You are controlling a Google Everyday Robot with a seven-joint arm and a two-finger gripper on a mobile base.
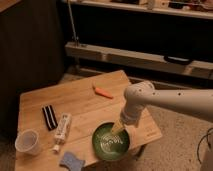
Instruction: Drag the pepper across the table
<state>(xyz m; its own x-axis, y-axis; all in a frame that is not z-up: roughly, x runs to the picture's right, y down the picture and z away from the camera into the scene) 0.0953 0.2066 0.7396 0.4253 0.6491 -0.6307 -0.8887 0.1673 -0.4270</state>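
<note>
The gripper (117, 129) hangs low over the near right part of the table (80, 100). Well beyond it, along the back, runs a long pale lower shelf (120, 54), and high above that a second pale shelf (150, 10) crosses the top of the view; the space between them is dark. A thin metal upright (74, 25) stands beyond the gripper to its left. Further left a tall dark panel (30, 45) fills that side. To the gripper's right and below lies a speckled floor (175, 145). The light is dim and warm.
</note>
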